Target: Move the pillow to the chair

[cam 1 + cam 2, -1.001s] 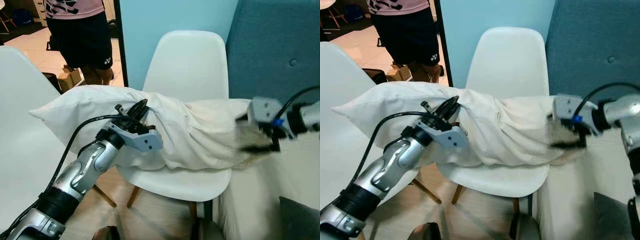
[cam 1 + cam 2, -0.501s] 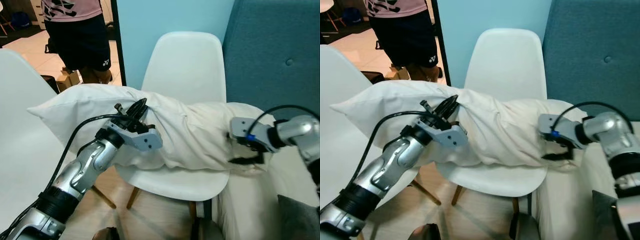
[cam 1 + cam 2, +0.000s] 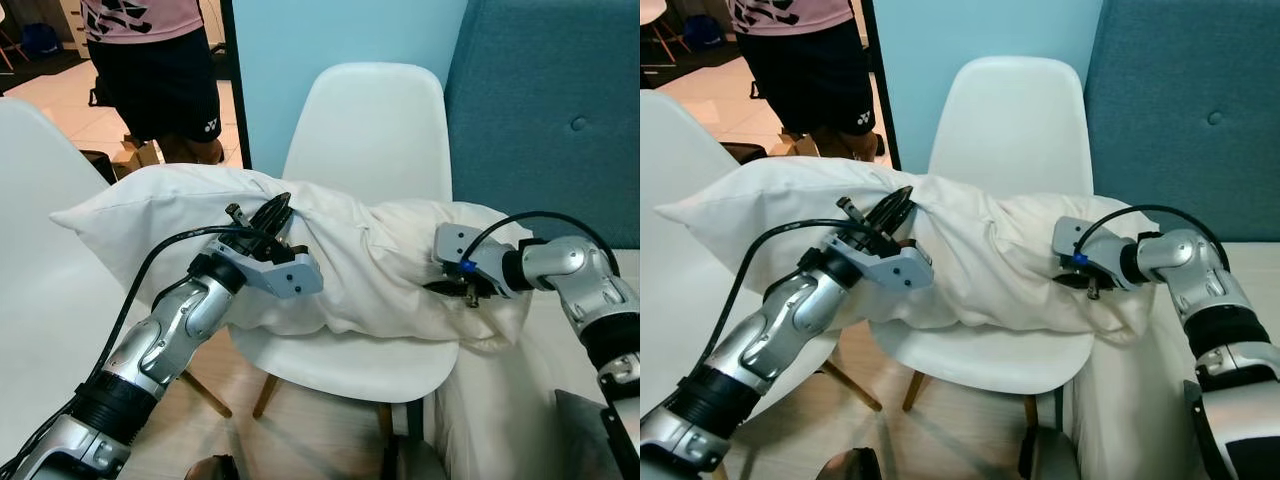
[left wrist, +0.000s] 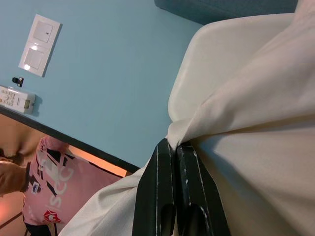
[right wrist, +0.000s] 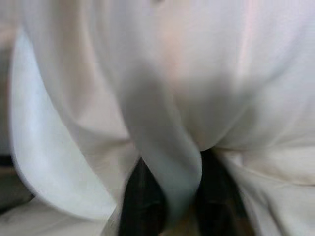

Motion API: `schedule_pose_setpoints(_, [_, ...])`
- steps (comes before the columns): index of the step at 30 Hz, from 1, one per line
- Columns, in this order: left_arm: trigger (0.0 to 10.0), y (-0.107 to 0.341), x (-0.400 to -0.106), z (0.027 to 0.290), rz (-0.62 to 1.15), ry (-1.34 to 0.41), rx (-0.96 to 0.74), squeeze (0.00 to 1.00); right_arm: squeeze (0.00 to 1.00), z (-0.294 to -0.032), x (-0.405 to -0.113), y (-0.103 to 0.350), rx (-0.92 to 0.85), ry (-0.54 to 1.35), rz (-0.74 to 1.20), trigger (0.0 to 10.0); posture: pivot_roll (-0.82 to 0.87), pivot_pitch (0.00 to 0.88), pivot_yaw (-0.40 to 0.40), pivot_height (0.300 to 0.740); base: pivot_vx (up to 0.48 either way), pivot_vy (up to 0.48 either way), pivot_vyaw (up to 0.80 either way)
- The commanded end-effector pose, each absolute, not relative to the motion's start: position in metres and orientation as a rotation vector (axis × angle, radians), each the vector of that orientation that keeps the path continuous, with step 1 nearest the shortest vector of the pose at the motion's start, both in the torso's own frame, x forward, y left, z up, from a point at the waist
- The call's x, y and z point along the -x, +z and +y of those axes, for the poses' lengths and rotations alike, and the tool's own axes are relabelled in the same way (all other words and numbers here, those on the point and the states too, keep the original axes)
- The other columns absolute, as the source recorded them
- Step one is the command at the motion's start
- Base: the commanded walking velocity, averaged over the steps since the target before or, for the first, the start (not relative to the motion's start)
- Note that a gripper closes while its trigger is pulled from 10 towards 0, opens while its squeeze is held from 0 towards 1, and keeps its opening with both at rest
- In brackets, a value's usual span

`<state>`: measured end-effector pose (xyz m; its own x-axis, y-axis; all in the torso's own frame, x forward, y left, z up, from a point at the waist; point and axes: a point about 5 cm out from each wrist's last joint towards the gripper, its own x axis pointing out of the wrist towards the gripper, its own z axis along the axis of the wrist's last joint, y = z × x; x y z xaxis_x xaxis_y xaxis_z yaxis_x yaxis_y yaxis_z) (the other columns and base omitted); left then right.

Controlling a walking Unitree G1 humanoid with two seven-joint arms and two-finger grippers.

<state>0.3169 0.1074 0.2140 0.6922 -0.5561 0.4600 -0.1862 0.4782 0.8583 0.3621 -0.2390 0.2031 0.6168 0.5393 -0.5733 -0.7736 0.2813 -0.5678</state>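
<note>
A long white pillow (image 3: 380, 270) lies across the seat of a white shell chair (image 3: 370, 130); its left end juts out past the seat and its right end rests on the sofa edge. My left gripper (image 3: 278, 212) is shut on a bunched fold on top of the pillow's left half; in the left wrist view its fingertips (image 4: 174, 147) pinch the cloth. My right gripper (image 3: 440, 290) is pushed into the pillow's right end. The right wrist view has a fold of cloth (image 5: 167, 162) squeezed between its two dark fingers (image 5: 142, 196).
A person (image 3: 150, 70) in dark shorts stands behind the chair at the back left. Another white chair (image 3: 40, 250) is close at my left. A blue sofa back (image 3: 540, 100) rises at the right, with a dark cushion (image 3: 595, 430) low in the corner.
My right gripper has swung left from beside the sofa and pressed into the pillow's right end, taking a fold. The left gripper has kept its hold.
</note>
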Motion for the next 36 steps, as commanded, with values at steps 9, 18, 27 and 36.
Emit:
schedule_pose_setpoints(9, [10.0, 0.292, -0.336, 0.110, -0.963, -0.101, -0.822, 0.00, 0.00, -0.271, -0.386, 0.281, 0.956, 0.328, 0.072, 0.0, 0.00, 0.001, -0.032, 0.537, 0.000, 0.000, 0.00])
schedule_pose_setpoints(18, [10.0, 0.328, -0.321, 0.080, -1.181, -0.222, -0.894, 0.00, 0.00, -0.300, -0.379, 0.324, 0.933, 0.105, 0.001, 0.0, -0.01, 0.004, -0.035, 0.537, 0.000, 0.000, 0.00])
schedule_pose_setpoints(27, [10.0, 0.216, -0.328, 0.104, -0.862, -0.374, -1.075, 0.00, 0.00, -0.271, -0.379, 0.263, 0.921, 0.328, 0.119, 0.0, -0.01, 0.012, -0.026, 0.537, 0.000, 0.000, 0.00])
schedule_pose_setpoints(36, [10.0, 0.125, -0.325, 0.181, -0.420, -0.302, -1.128, 0.00, 0.00, -0.225, -0.353, 0.189, 0.762, 0.686, 0.323, 0.0, -0.01, 0.012, -0.035, 0.537, 0.000, 0.000, 0.00])
